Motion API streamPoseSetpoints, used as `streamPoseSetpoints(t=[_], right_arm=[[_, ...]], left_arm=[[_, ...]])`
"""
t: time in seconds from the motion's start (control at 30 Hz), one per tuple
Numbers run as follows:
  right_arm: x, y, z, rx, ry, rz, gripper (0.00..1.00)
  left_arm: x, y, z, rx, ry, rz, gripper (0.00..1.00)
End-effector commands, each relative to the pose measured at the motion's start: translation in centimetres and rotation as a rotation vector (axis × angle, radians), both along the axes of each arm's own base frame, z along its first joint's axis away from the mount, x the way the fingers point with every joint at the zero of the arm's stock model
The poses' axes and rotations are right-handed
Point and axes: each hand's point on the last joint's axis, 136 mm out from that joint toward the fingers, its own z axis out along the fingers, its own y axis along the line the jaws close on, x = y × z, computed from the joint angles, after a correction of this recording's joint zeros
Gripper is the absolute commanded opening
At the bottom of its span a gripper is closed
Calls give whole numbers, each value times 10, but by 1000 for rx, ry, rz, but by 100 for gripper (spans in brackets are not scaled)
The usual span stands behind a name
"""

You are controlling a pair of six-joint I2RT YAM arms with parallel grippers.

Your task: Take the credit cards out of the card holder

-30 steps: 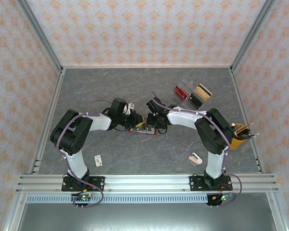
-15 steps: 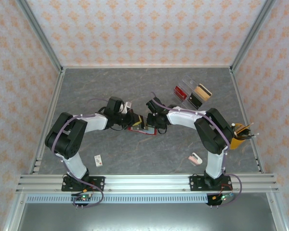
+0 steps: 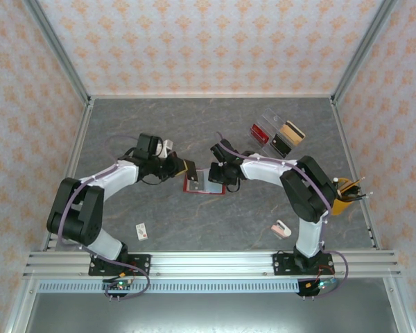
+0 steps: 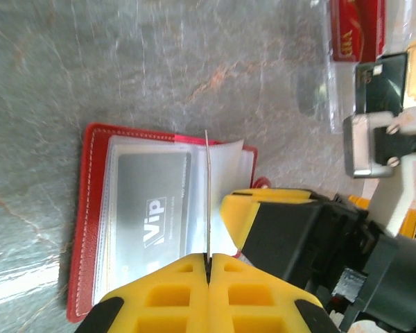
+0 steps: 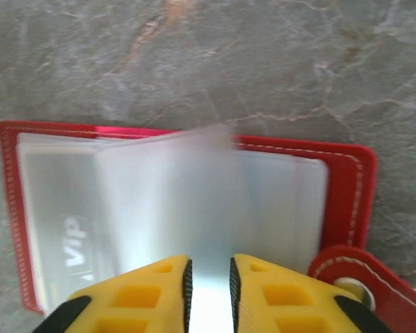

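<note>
The card holder [image 3: 202, 184], a red wallet, lies open mid-table with its clear sleeves [image 5: 159, 201] fanned up. A silver "VIP" credit card [image 4: 152, 208] sits in one sleeve. My left gripper [image 3: 187, 168] is just left of the wallet, shut on a thin dark credit card [image 4: 207, 194], which I see edge-on in the left wrist view. My right gripper [image 3: 222, 178] is at the wallet's right side, near the snap tab [image 5: 347, 277]. Its fingers [image 5: 152, 291] are nearly together around a translucent sleeve of the card holder.
A clear tray [image 3: 274, 119] at the back right holds a dark-red block [image 3: 259, 133] and tan and black items [image 3: 289, 136]. A tiny white card with a red mark [image 3: 142, 230] lies front left, a pink-white object [image 3: 281, 228] front right, a yellow holder [image 3: 344, 197] at the right edge.
My left gripper has drawn back leftward off the wallet with the dark card in it, and its arm has swung left. The right gripper has stayed at the wallet.
</note>
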Motion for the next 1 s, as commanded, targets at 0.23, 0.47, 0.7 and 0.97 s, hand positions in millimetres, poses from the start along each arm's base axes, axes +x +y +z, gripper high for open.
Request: streamPoseSetpoints(t=[0.23, 0.47, 0.7, 0.97], right_arm=[[12, 42, 130, 465, -168, 180, 50], [21, 46, 174, 715, -195, 210, 72], [25, 59, 212, 864, -221, 258, 72], [26, 56, 215, 882, -208, 250, 50]], left_arm=[[14, -1, 80, -91, -163, 25, 0], [17, -10, 126, -227, -212, 33, 0], [20, -13, 143, -295, -213, 35, 0], [20, -11, 139, -301, -203, 41, 0]])
